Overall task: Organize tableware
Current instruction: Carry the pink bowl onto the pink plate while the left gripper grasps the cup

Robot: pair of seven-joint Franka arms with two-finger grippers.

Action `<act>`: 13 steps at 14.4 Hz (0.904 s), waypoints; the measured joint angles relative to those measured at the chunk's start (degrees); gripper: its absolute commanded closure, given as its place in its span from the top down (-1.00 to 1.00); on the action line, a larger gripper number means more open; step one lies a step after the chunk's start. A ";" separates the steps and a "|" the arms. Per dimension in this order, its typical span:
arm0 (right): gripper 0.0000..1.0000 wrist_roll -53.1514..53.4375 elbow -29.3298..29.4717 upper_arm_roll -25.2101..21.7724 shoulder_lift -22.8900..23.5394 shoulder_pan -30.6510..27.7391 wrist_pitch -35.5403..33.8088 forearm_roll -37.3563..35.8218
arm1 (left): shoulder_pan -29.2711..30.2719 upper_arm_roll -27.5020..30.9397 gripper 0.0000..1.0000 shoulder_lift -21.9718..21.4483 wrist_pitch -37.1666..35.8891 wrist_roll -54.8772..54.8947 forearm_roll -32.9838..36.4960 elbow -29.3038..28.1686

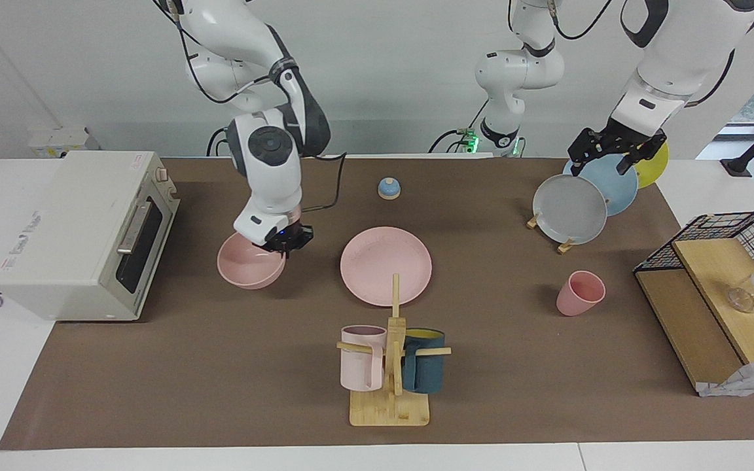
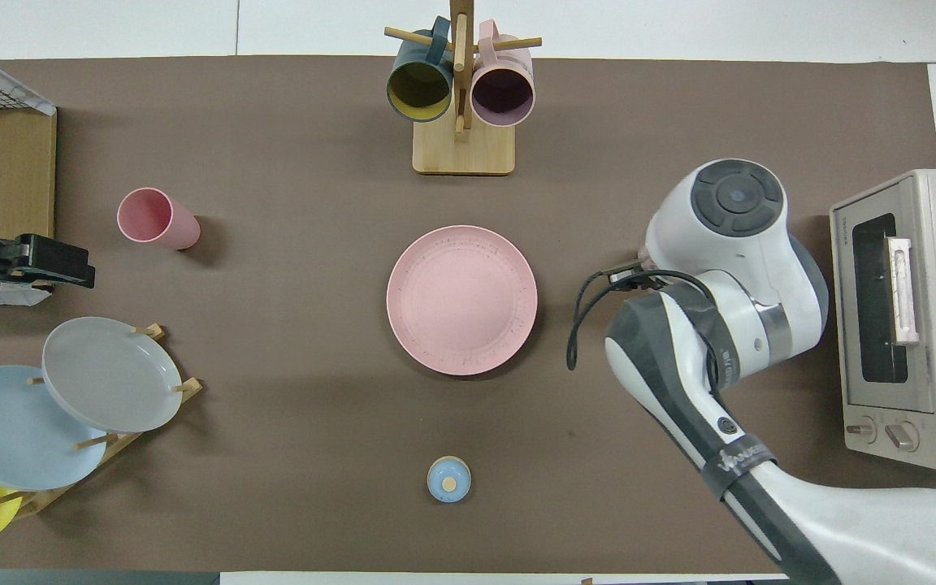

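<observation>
Now, right end effector (image 1: 283, 244) clamped on bowl (image 1: 250, 264) rim (lifted, tilted), beside plate (image 1: 385, 265)

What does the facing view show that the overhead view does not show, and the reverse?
Only the facing view shows the pink bowl lifted off the mat, tilted, with the right gripper shut on its rim; from above the right arm hides both. It also shows the left gripper waiting open over the plate rack. Both views show the inside of the pink cup and the oven's knobs. Both show the pink plate mid-table and the mug stand.
</observation>
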 measured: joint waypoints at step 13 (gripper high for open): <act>-1.00 24.25 28.20 -0.14 25.11 18.48 -2.28 -1.00 | 0.13 0.01 1.00 21.88 19.52 0.00 0.00 4.58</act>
